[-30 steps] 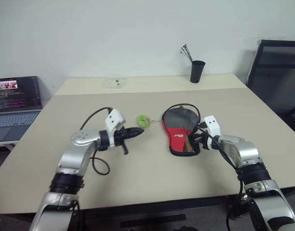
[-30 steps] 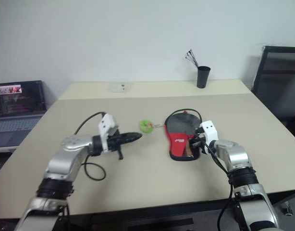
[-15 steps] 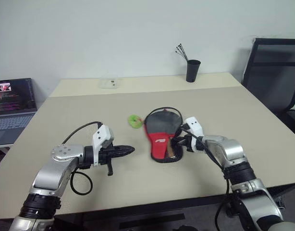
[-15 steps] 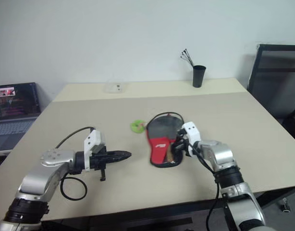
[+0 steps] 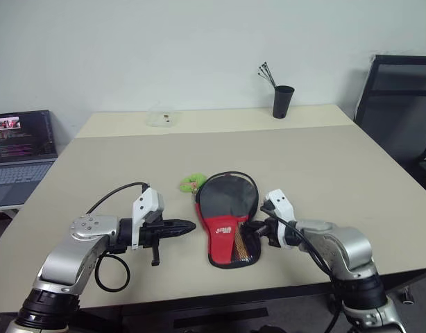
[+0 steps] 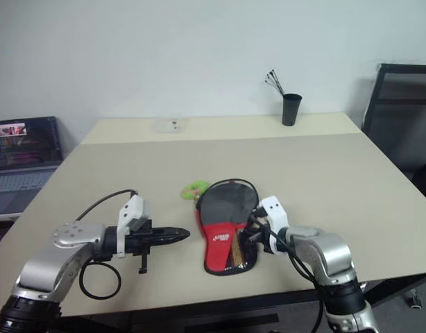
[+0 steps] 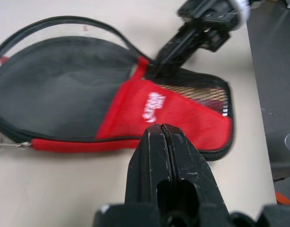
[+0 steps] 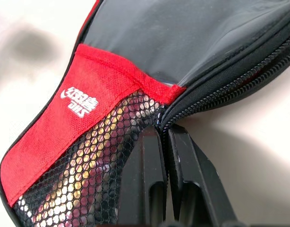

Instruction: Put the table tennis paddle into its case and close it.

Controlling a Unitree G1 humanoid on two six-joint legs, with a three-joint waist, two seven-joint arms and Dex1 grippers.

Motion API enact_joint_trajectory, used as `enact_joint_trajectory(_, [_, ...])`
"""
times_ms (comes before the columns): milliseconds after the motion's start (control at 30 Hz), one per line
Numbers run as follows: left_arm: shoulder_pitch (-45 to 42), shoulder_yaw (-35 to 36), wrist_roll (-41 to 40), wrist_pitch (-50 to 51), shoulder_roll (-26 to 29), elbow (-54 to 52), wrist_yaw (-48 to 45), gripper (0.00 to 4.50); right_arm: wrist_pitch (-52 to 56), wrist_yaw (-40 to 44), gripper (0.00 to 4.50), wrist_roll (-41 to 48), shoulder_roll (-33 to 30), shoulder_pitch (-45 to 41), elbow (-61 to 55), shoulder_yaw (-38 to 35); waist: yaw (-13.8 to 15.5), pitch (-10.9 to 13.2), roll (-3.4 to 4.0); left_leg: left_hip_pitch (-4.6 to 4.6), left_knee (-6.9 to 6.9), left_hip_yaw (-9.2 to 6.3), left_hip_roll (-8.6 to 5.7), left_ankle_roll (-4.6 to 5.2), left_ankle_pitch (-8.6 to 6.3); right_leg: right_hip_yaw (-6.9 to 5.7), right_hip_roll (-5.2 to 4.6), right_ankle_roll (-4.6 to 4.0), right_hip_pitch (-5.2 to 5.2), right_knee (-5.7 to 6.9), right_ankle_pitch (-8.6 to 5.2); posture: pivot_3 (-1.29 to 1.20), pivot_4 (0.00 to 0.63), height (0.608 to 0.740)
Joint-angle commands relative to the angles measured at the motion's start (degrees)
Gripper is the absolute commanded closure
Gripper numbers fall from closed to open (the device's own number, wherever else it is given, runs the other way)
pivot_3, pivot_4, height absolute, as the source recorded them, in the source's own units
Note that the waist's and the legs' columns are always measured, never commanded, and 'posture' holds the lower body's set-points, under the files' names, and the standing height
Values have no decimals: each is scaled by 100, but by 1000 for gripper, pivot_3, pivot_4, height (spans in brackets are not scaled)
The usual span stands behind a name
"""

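Beige tabletop (image 5: 324,166) now carries the case (image 5: 227,215) nearer its front edge, dragged back. Right gripper (image 5: 263,231) jaws clamp its zipper edge; left gripper (image 5: 189,225) jaws together, empty. Paddle handle (image 5: 242,243) shows inside the mesh, zip seemingly unfinished.

The case (image 5: 227,216) lies on the table (image 5: 324,166), between both end effectors.
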Motion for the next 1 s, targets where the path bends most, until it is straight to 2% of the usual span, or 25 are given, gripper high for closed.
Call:
enact_joint_trajectory(33, [-72,91,-102,-63,98,-141,-68,4500,354,-129,4463,256,1,186,-577,-199,0,0,0,0,0,0,-1,0,0,0,0,0,0,0,0,0,150,740])
enact_joint_trajectory(400, [-184,15,-27,-146,98,-12,-129,4500,868,-315,4463,639,-150,725,-1291,-408,1,-1,-1,-1,-7,3,-3,-3,-2,0,1,0,1,-14,0,0,150,740])
enact_joint_trajectory(733, [-219,-16,24,-180,37,20,-32,4500,810,-617,4463,640,-36,684,-1195,-406,1,-1,-2,-1,-7,2,-3,-5,-3,0,1,0,1,-15,-1,0,150,740])
enact_joint_trajectory(833, [-193,28,-10,-92,-7,-23,83,4500,496,-430,3795,604,-569,700,-1414,-280,1,-1,-2,-1,-7,3,-3,-5,-3,0,1,1,2,-15,-1,0,150,740])
enact_joint_trajectory(1000, [-139,152,-69,1,-104,-44,381,4500,330,216,2225,1175,-1241,486,-1888,-622,3,1,-7,-2,-8,4,-5,-6,-4,1,-1,1,3,-23,0,0,150,740])
